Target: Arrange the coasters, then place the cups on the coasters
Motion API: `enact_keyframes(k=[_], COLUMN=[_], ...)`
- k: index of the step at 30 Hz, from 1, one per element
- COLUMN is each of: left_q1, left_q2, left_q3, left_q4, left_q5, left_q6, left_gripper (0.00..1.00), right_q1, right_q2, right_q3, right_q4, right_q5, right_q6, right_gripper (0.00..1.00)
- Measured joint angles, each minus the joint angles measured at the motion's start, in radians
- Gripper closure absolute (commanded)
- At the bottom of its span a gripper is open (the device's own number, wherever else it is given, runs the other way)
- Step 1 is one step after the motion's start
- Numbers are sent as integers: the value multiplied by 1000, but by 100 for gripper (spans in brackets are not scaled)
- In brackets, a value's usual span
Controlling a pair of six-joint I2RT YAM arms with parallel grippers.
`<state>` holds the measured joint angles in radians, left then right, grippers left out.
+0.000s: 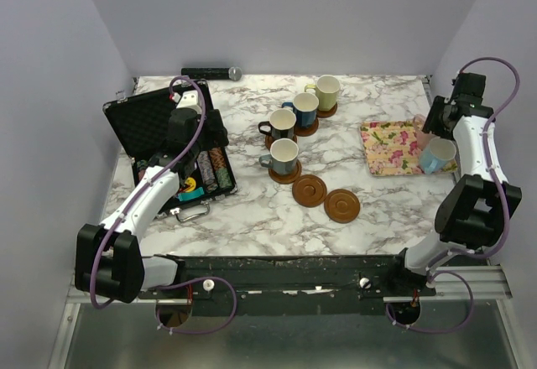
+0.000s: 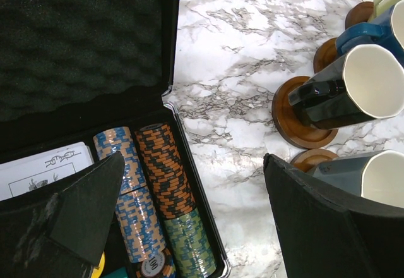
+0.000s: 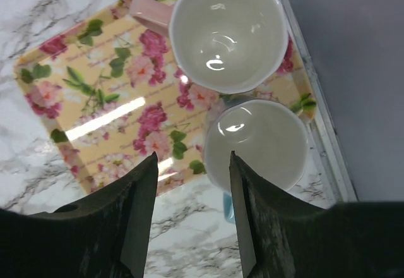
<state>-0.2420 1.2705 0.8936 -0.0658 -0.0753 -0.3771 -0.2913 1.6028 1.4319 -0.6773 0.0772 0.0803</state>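
Observation:
Four cups stand on coasters mid-table: yellow-green [image 1: 327, 92], dark blue [image 1: 304, 109], black [image 1: 281, 123] and grey [image 1: 284, 157]. Two bare coasters [image 1: 310, 190] [image 1: 341, 205] lie in front of them. On the floral tray [image 3: 95, 101] the pink cup [image 3: 227, 31] sits upright, and the light blue cup [image 3: 255, 142] stands at its near corner. My right gripper [image 3: 192, 158] is open above the light blue cup, with the cup's left rim between its fingers. My left gripper [image 2: 194, 158] hangs open over the edge of the chip case, holding nothing.
An open black case [image 1: 159, 126] of striped poker chips [image 2: 167, 177] fills the left side. A dark bar [image 1: 210, 73] lies against the back wall. The side wall and table rail [image 3: 322, 101] run close to the right of the tray.

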Motion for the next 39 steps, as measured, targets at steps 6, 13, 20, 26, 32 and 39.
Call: enact_keyframes(k=[6,13,20,26,32,39], left_q1=[0,0,0,0,0,0], left_q2=[0,0,1,14,26,26], left_q3=[0,0,0,0,11,16], left_q4=[-1,-5,-8,-12,-27,-37], left_q5=[0,0,-2,-3,-3,-4], left_q6=[11,14,7,2,2,3], left_gripper=[1,1,1,1,1,1], right_q1=[-53,-109,-130,-129,-130,-130], right_q2=[64,183,327,418,457,463], right_q3=[48,238,377,434,460,456], right_q4=[-16,-27,-55,-90,-119,-129], right_q5=[-1,-3,8,7,9,13], right_q6=[-127,-141,-90,-55,-30,-24], right_gripper=[43,45,47,54,63,69])
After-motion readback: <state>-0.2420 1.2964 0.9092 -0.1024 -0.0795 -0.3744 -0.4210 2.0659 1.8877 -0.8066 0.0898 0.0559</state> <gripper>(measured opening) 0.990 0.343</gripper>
